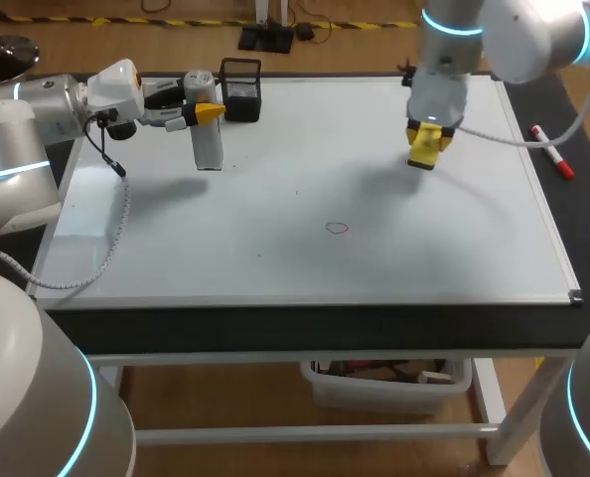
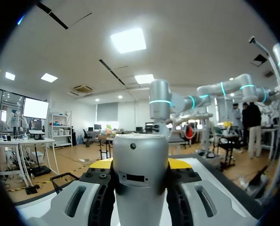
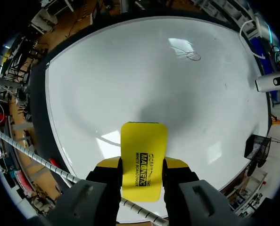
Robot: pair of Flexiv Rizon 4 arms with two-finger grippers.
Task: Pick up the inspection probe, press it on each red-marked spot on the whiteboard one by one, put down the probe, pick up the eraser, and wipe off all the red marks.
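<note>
My right gripper (image 3: 142, 162) clamps the eraser (image 1: 424, 154) beyond the mark (image 1: 337, 228); I'd press flat across it. Left gripper (image 1: 208, 112) clamps the probe (image 1: 208, 147).

Worktop (image 1: 305, 326): white top, black strip along the front edge, sitting on a white tube frame (image 1: 502, 417) with a lower crossbar. Clear plastic bin (image 1: 389, 386) underneath, toward the right front leg. Floor (image 1: 96, 45) is wood-tone, and yellow/black hazard tape (image 1: 191, 22) runs across it beyond the far edge. Left wrist view shows a big open lab: white ceiling (image 2: 187, 42), square light panels (image 2: 128, 40) lit, dark tracks crossing it. Pale walls, a lit screen (image 2: 35, 108), a shelving rack (image 2: 60, 126) next to it, white desks (image 2: 17, 143) on the same wood floor. Lighting is even and bright overhead.
</note>
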